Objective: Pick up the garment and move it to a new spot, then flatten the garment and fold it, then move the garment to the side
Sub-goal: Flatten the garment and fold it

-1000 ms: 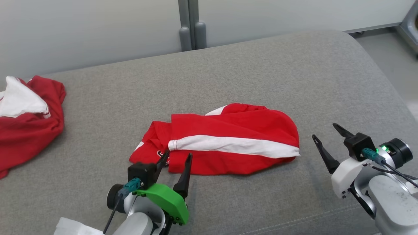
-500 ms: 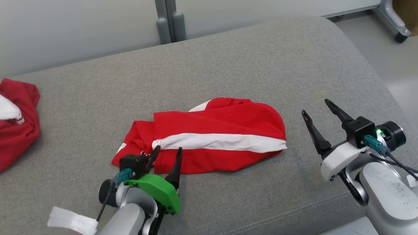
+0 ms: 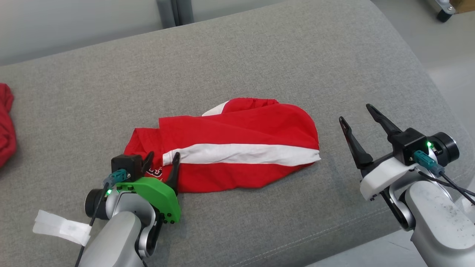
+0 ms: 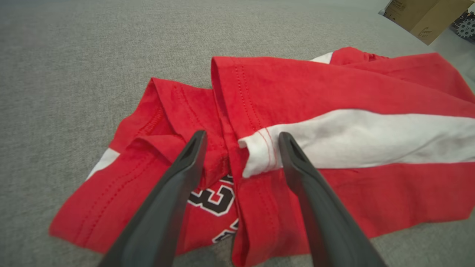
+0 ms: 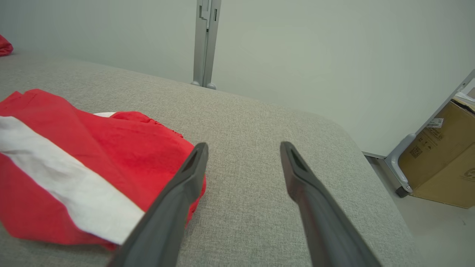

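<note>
The left claw (image 3: 162,155), wide open, has crept onto the left end of the crumpled red-and-white jersey shirt (image 3: 241,129), poised for pickup, while the open right claw (image 3: 354,112) waits nearby.

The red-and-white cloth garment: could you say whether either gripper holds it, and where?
Nothing is held: the left gripper is open over the garment's white stripe end, the right gripper open beside it.

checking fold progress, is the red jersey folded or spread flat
Folded over loosely, not spread: the red jersey lies in overlapping layers on the grey cushion, a hemmed layer partly covering its printed number.
</note>
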You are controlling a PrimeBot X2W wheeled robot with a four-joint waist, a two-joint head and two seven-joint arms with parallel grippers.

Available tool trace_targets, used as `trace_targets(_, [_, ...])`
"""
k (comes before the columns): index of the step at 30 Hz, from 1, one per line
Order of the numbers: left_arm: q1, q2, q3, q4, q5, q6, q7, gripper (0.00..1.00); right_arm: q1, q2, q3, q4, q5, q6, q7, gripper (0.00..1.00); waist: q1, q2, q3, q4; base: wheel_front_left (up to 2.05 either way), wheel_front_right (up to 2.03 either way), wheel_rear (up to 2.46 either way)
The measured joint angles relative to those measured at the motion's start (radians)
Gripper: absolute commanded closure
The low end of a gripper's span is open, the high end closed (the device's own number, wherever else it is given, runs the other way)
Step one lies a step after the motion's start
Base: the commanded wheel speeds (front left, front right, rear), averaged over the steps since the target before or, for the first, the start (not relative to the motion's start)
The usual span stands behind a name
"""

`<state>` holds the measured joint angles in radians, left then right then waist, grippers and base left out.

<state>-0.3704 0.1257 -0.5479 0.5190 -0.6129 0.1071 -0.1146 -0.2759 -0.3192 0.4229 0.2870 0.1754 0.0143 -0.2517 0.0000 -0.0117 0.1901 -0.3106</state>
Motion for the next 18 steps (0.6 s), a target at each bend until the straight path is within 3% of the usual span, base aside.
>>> trace_targets(18, [-0.021, -0.025, -0.05, -0.015, 0.01, -0.012, -0.005, 0.0, 0.029, 0.004, -0.017, -0.013, -0.003, -0.016, 0.0, 0.0, 0.0, 0.0, 0.007, 0.041, 0.0, 0.0, 0.0])
